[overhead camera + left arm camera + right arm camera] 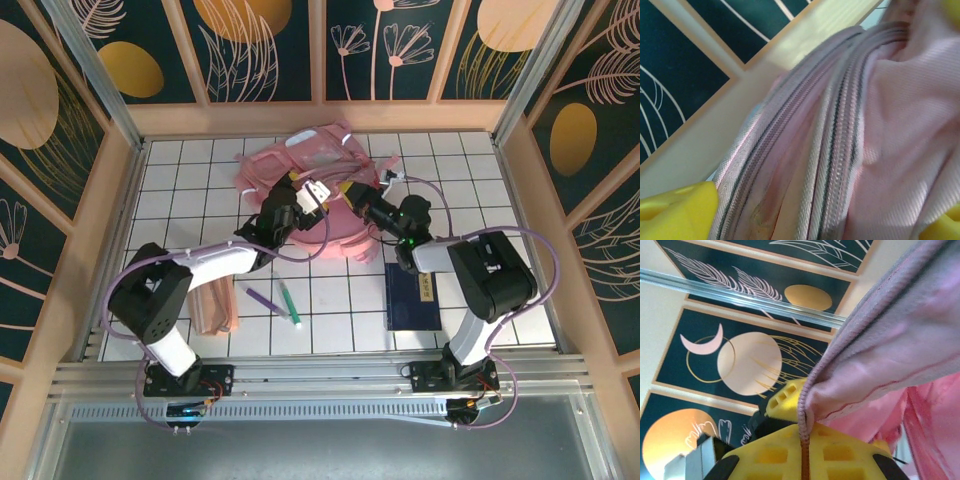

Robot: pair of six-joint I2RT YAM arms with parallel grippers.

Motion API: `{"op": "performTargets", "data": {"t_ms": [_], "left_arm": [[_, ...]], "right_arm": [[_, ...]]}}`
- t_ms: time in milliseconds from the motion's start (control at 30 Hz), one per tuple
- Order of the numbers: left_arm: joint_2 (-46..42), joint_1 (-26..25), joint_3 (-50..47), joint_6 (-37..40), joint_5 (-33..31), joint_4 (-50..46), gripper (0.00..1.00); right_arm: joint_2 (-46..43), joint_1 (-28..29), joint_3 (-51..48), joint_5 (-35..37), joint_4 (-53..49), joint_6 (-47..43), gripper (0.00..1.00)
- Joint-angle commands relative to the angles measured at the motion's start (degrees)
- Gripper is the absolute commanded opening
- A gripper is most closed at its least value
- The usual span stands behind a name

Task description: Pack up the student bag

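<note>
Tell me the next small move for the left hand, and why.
Probably close the left hand on the zipper of the student bag. Its fingers straddle the zipper, apart, while the right hand pinches a fabric edge; a second grip would let the two pull the opening apart.

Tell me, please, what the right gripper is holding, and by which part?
The right gripper pinches the student bag by the corded seam along its fabric edge.
</note>
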Motion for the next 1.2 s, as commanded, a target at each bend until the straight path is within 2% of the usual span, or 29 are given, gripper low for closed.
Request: {"op": "performTargets", "data": {"t_ms": [0, 100, 200, 300, 400, 500, 567, 633, 700, 867, 1000, 1033, 1067, 1100, 1167], "left_arm": [[3.3, 3.1, 3.3, -4.0, -5.1, 4.6, 0.85], [4.2, 4.5, 3.5, -3.5, -2.6, 5.9, 0.81], [4.3, 5.0, 0.7, 0.7, -1.9, 9.7, 0.81], [4.4, 5.5, -2.1, 3.4, -1.7, 10.9, 0.81], [4.4, 6.5, -4.1, 3.7, -0.7, 12.1, 0.82], [5.6, 7.1, -5.1, 4.9, 0.3, 12.5, 0.84], [6.3, 7.1, -5.5, 5.3, 0.7, 12.6, 0.85], [6.3, 7.1, -5.8, 4.5, 2.3, 12.0, 0.86], [5.2, 7.1, -4.6, 2.9, 6.2, 7.5, 0.87], [-1.8, 7.1, -0.5, -5.3, 18.5, -10.7, 0.88], [-6.9, 7.1, 3.6, -14.1, 23.1, -27.1, 0.91], [-8.6, 7.1, 4.0, -18.4, 24.4, -30.2, 0.88], [-10.1, 6.3, 4.3, -22.0, 25.5, -32.6, 0.81], [-11.4, 4.4, 4.4, -24.9, 24.1, -33.8, 0.8], [-13.0, -2.8, 4.9, -29.1, 23.6, -35.6, 0.82]], "right_arm": [[-5.6, 0.8, -1.5, -2.4, 1.7, -5.0, 0.13], [-5.6, 1.0, -3.8, -1.7, 2.3, -4.9, 0.21], [-5.2, 1.3, -6.5, -2.2, 3.0, -4.5, 0.27], [-7.8, 0.4, -8.3, -2.7, -3.3, -6.7, 0.31], [-15.5, -1.8, -7.5, 0.0, -24.9, -15.2, 0.37], [-23.3, -3.4, -1.0, 10.7, -54.7, -32.1, 0.49], [-25.1, -5.4, 2.9, 16.1, -66.7, -40.2, 0.55], [-24.8, -9.7, 5.7, 17.7, -76.5, -43.0, 0.59], [-23.6, -14.2, 7.0, 17.1, -83.8, -42.9, 0.6], [-23.7, -22.8, 5.5, 17.6, -96.8, -40.9, 0.63], [-27.7, -27.4, 1.6, 17.8, -101.8, -41.7, 0.65], [-28.5, -27.8, 0.8, 18.0, -102.7, -42.0, 0.65], [-29.1, -27.8, -0.3, 18.0, -103.7, -42.2, 0.65], [-29.5, -27.8, -1.4, 17.6, -103.9, -42.0, 0.65], [-30.3, -27.8, -5.0, 15.4, -102.5, -41.4, 0.65]]}}
